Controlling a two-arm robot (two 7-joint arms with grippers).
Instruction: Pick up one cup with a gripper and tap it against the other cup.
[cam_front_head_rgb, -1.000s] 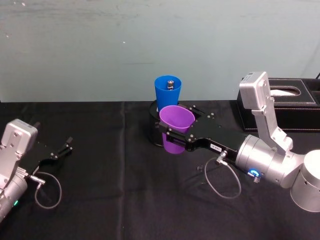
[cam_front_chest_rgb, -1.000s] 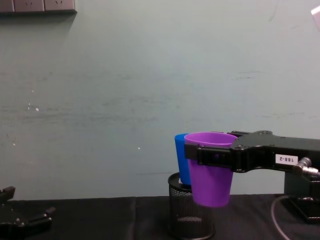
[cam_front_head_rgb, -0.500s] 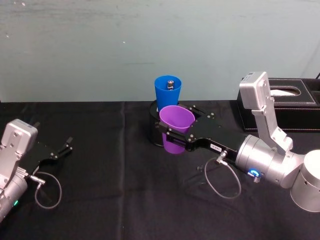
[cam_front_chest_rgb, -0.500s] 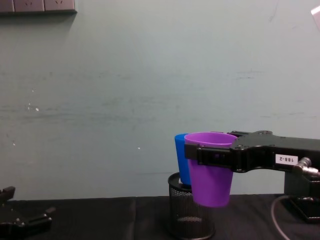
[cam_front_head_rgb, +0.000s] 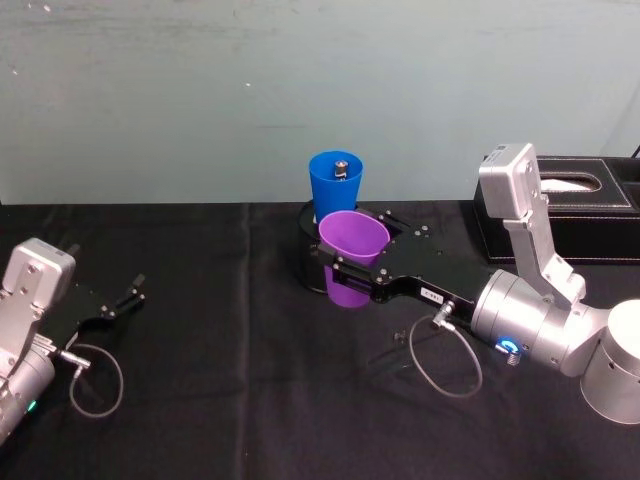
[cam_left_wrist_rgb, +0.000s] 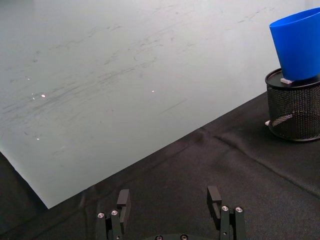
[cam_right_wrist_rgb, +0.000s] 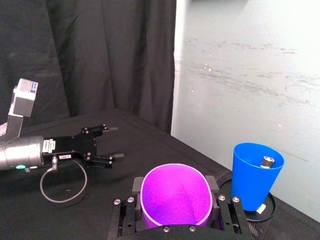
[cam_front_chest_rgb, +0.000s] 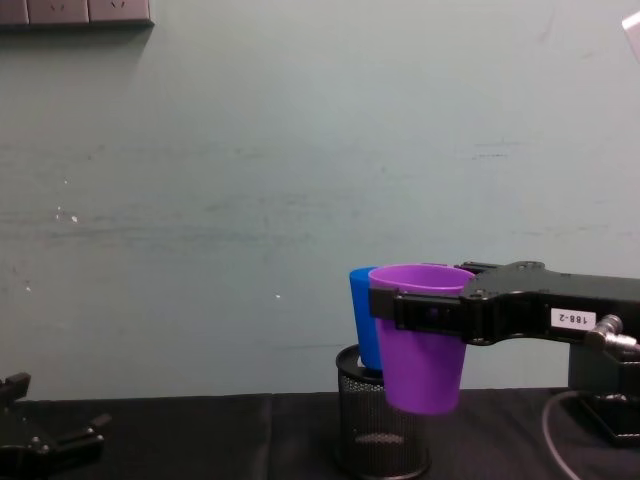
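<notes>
The purple plastic tumbler (cam_front_head_rgb: 352, 245), tapered and handleless, is held upright and clear of the black tablecloth (cam_front_head_rgb: 250, 390). It is clamped just below its rim between the flat jaws of the right gripper (cam_front_head_rgb: 347, 273), the black labelled tool on the silver arm. At far left, the left gripper (cam_left_wrist_rgb: 169, 197) is parked low over the cloth, jaws spread wide with nothing between them, well apart from both cups. Towards the centre, the bright blue plastic tumbler (cam_front_head_rgb: 336, 185) is standing on the flat, closed top of a black wire-mesh holder (cam_front_chest_rgb: 372, 432). It is placed just beyond the right gripper's fingertips and a little to one side of them, and a small metal-looking piece (cam_front_head_rgb: 340, 167) is lodged inside it. The purple tumbler is held just beside the blue one, and whether the two are touching cannot be told. At far right, a black tissue box (cam_front_head_rgb: 565, 210) is set behind the working arm. The tap itself is judged to be the step in hand. It would be done best by a short, slow, level nudge of the held cup toward the blue wall, above the holder's rim, so that plastic is met rather than mesh. The grip should be kept firm, since smooth tapered sides may slip, and the push kept light, since the blue cup could be tipped.
</notes>
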